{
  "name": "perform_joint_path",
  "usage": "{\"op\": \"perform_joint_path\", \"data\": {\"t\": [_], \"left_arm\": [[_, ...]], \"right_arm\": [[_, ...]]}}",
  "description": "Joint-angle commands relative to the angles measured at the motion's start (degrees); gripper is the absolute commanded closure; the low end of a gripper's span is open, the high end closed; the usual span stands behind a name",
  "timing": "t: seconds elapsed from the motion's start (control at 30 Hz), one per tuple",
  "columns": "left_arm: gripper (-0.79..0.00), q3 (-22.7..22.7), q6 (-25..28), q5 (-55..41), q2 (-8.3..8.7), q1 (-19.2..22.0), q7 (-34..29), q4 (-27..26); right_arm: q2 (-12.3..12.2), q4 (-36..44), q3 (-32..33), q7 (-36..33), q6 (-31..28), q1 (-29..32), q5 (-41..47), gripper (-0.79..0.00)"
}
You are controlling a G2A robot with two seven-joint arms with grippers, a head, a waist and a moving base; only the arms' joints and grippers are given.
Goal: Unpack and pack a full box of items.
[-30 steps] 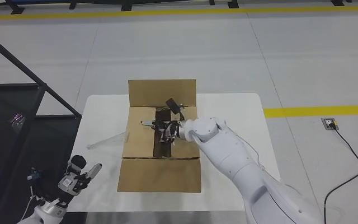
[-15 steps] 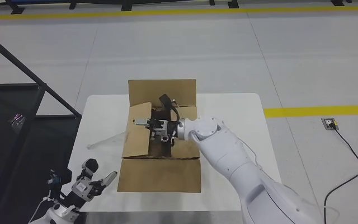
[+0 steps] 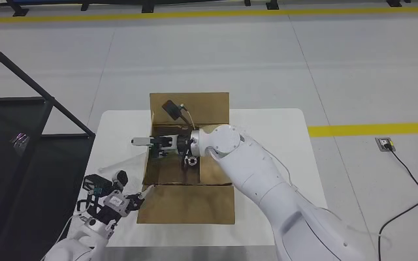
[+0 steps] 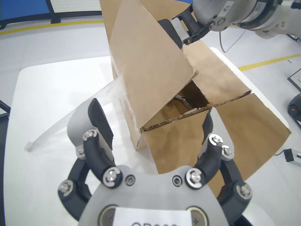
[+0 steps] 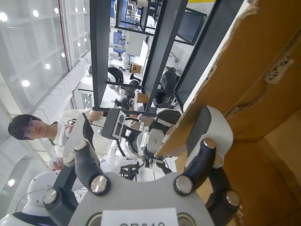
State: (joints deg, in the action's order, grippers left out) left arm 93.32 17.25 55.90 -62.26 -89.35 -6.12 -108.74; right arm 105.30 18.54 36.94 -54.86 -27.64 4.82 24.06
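You are at the very start of the unpacking: the box [image 3: 186,203] sits in the middle of the table [image 3: 274,130], and it is not fully open yet. The near and far flaps lie folded out, while the side flap [image 4: 145,66] on your left stands tilted up over the opening.

Your right gripper [image 5: 143,116] is at that flap's free edge with its fingers apart. The cardboard edge runs between them and rests against one pad, but it is not pinched. Your left gripper [image 4: 150,109] hangs low by the box's near left corner, fingers also spread and holding nothing. A clear strip [image 4: 47,135] lies on the table just beside that corner.

The contents are mostly hidden. Only a sliver of something shows through the gap under the flap, too little to name.

The next move probably calls for swinging the flap outward until it lies flat and clears the opening. Push or pinch gently near the edge, since the box looks light enough to slide. Bracing the corner with your left gripper may help.
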Motion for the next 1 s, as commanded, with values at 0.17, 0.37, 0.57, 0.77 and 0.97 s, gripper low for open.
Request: {"op": "perform_joint_path", "data": {"t": [0.17,0.37,0.57,0.77,0.97], "left_arm": [[-0.785,0.75,-6.15,-5.22,-0.46,3.0,-1.41,1.78],[-0.785,4.59,-6.34,-5.69,-0.29,1.89,-1.7,2.14],[-0.785,7.96,-10.84,-0.33,-0.17,-0.38,-2.38,2.1],[-0.785,8.63,-12.89,1.08,-0.16,-0.32,-6.59,3.75],[-0.785,7.25,-13.0,0.74,-0.23,1.57,-10.53,5.63]], "right_arm": [[1.36,-1.05,0.2,-3.28,-3.89,-0.62,-0.21,-0.785],[1.68,-1.98,0.6,-0.08,-8.17,-1.59,-2.43,-0.785],[0.41,-2.31,1.2,8.14,-15.07,-1.7,-7.51,-0.785],[-1.64,-1.16,2.07,13.75,-18.08,0.05,-12.15,-0.785],[-4.08,1.73,4.13,15.69,-18.93,2.76,-13.89,-0.785]]}}
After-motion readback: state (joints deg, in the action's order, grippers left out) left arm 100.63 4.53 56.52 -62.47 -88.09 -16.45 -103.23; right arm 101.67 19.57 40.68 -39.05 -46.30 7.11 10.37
